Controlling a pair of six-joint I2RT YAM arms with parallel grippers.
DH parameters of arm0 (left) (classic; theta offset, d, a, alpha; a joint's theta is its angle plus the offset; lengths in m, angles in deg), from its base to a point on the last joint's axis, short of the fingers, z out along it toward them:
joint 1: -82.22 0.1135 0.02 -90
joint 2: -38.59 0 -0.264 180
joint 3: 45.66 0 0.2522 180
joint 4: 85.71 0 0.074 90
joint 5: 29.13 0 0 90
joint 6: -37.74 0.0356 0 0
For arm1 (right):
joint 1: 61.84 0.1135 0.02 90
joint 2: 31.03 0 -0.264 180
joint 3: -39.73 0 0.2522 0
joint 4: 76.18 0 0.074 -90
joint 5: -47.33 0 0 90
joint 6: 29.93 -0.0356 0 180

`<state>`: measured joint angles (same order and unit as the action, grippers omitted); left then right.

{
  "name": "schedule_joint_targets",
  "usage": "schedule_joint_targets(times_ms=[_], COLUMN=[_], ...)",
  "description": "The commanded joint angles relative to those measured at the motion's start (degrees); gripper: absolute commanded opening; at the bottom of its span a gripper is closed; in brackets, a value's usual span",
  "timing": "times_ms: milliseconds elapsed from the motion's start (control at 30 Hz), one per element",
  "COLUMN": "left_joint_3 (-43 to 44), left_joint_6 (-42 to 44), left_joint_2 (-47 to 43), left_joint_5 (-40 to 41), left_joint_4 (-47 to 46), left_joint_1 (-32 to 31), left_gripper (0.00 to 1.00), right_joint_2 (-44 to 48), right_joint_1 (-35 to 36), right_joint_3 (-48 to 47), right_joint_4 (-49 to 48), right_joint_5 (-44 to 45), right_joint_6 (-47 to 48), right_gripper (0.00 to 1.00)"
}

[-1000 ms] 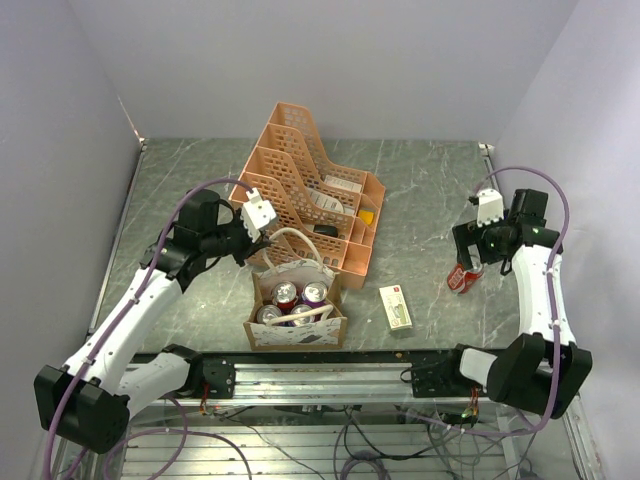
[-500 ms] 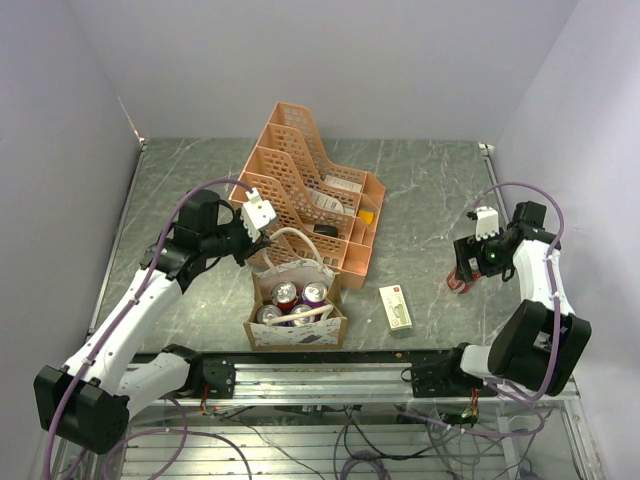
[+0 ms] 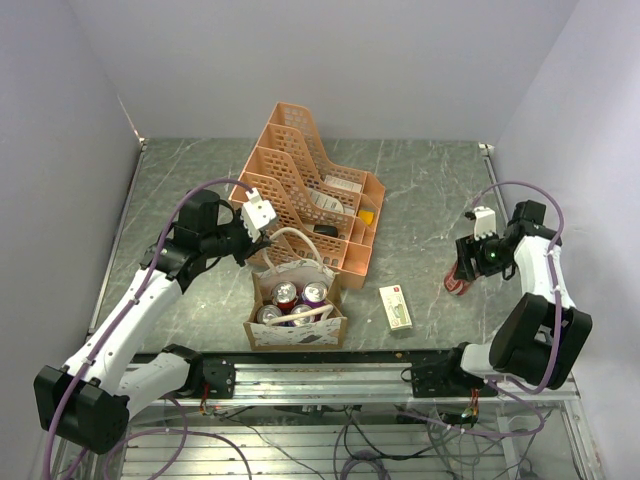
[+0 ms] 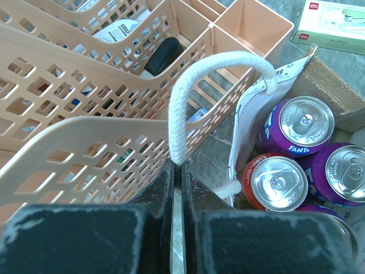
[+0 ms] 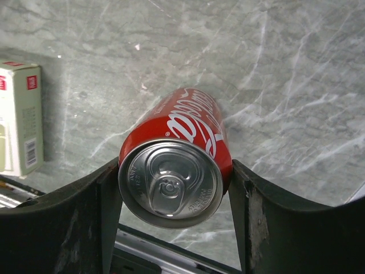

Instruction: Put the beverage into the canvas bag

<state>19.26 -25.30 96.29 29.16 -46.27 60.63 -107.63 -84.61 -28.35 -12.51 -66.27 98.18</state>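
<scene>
A red cola can point(image 5: 182, 142), the beverage, stands on the table at the right point(image 3: 457, 282). My right gripper point(image 5: 174, 185) is shut on it, one finger pressed against each side near its top. The canvas bag point(image 3: 296, 335) sits near the front edge with several cans point(image 4: 296, 127) inside. My left gripper point(image 4: 177, 166) is shut on one cream rope handle point(image 4: 181, 114) and holds it up on the organizer side point(image 3: 266, 243). The bag's other handle lies across the cans.
A peach lattice file organizer point(image 3: 300, 180) with small items stands right behind the bag and touches it point(image 4: 85, 85). A pale green box point(image 3: 396, 306) lies flat between the bag and the can point(image 5: 20, 117). The table's right edge is close to the right arm.
My right gripper came down around the red can and closed on it, and the wrist shifted slightly toward the front. The left arm and the bag stayed still.
</scene>
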Motion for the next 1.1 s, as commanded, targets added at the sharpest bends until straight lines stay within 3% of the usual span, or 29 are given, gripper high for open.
schedule_joint_targets(times_ms=[0,167,433,700,1067], left_joint_3=[0.42,0.53,0.85,1.42,2.28], left_joint_6=[-0.41,-0.51,-0.51,0.03,2.74], left_joint_2=[0.03,0.22,0.48,1.4,2.87], left_joint_5=[-1.95,-2.05,-1.88,-0.93,0.64], left_joint_4=[-1.68,-1.83,-1.92,-1.29,0.36], left_joint_1=[-0.34,-0.48,-0.56,-0.52,-0.62], left_gripper=[0.07,0.07,0.07,0.07,0.07], right_joint_2=[1.62,4.69,5.72,6.45,-0.44], right_joint_1=[-0.35,-0.2,5.04,26.83,45.05], right_joint_3=[-5.35,-9.53,-17.66,-26.72,-40.63], right_joint_4=[3.88,7.24,14.03,12.11,13.27], right_joint_5=[-5.12,-8.85,-13.56,-10.62,-17.89], right_joint_6=[1.49,2.0,1.73,-7.01,-5.59], right_gripper=[0.41,0.26,0.13,0.06,0.0])
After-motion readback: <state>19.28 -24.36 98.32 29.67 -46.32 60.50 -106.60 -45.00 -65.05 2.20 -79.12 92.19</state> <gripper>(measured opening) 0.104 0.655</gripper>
